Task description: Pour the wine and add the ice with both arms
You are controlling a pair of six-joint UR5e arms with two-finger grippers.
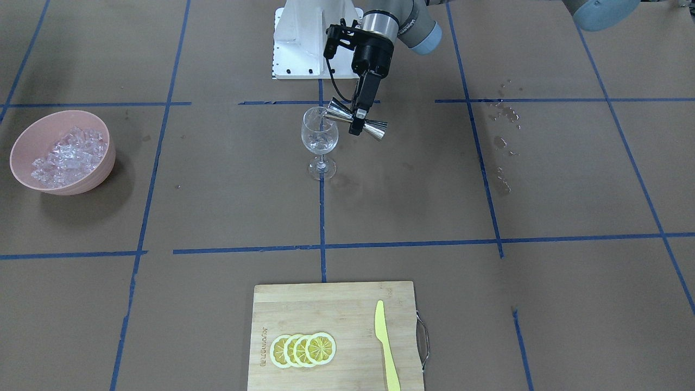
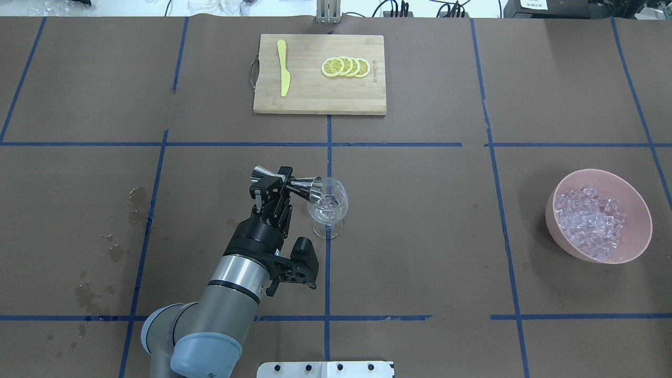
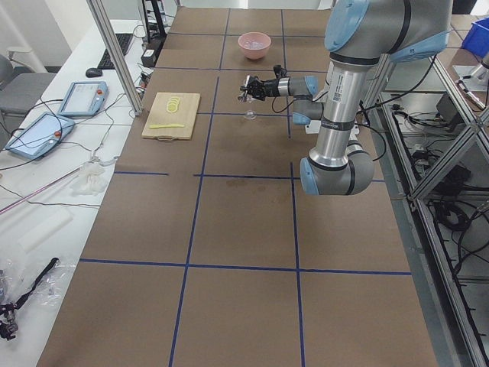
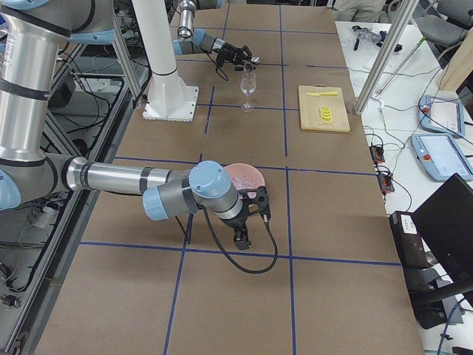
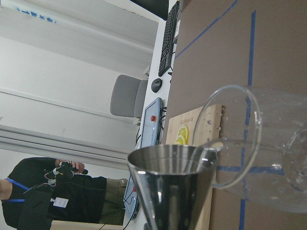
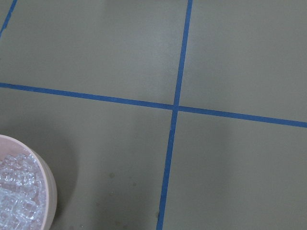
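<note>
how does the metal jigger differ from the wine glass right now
Material: the jigger is shiny, opaque metal; the wine glass is clear.
Pose: the jigger is tipped on its side with its mouth at the glass's rim; the wine glass stands upright.
Support: the jigger is held in the air by the left hand; the wine glass rests on the table.
Shared: both are open-mouthed vessels that narrow in the middle.

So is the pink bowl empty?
No, the pink bowl holds a heap of clear ice chunks that about half fills it.
</note>
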